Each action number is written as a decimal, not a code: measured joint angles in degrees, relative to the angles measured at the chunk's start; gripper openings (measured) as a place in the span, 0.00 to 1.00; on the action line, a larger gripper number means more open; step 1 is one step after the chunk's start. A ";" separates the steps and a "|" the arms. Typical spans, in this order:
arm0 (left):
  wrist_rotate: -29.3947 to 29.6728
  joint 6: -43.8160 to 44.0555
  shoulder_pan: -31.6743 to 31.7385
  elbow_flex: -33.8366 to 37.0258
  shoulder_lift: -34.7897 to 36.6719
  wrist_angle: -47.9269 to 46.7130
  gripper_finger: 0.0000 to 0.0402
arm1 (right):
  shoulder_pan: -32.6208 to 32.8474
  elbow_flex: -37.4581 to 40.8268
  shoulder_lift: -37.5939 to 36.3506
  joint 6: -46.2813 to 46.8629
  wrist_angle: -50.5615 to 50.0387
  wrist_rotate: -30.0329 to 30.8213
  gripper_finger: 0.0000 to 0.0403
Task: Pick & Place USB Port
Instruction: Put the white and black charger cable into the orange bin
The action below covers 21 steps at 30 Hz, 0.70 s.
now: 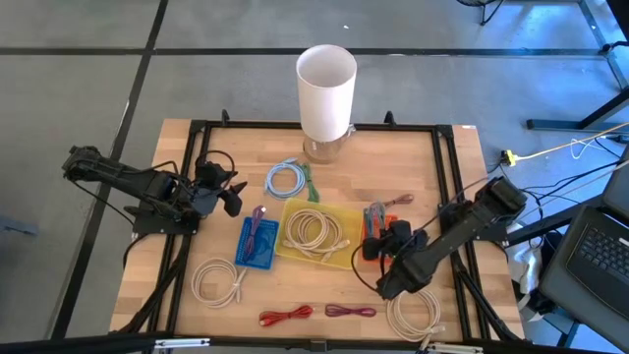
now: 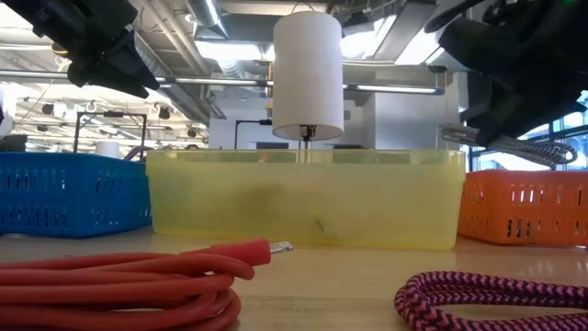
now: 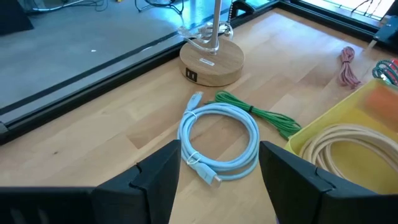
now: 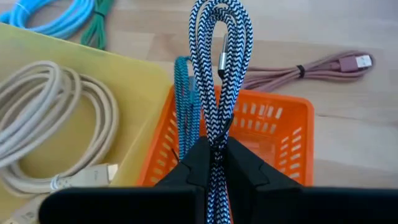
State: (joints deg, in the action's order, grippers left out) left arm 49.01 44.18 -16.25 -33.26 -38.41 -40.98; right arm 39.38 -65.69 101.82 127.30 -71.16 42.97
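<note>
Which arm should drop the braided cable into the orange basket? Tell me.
Right. Its claw grips the black-and-white braided cable directly over the orange basket; the left claw hangs open, far across the table.

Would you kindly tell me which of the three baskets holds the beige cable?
The yellow basket in the middle holds a coiled beige cable; the blue basket and orange basket flank it.

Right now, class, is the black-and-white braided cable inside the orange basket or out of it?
Out. The right hand is shut on the black-and-white braided cable, holding its loop roughly level above the orange basket, not resting in it.
</note>
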 joint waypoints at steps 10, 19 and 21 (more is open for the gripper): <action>0.00 0.00 0.00 0.00 0.00 0.01 0.52 | -4.16 1.18 0.00 -6.22 3.91 -4.08 0.07; -0.02 0.00 0.00 0.00 0.00 0.01 0.52 | -5.47 10.09 0.00 -8.41 19.43 -5.56 0.07; -0.02 0.00 0.00 0.00 0.00 0.01 0.52 | -5.47 11.60 0.00 -8.41 21.92 -5.50 0.07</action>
State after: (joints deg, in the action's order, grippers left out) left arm 48.99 44.18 -16.25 -33.26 -38.41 -40.97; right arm 33.91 -54.09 101.82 118.89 -49.24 37.47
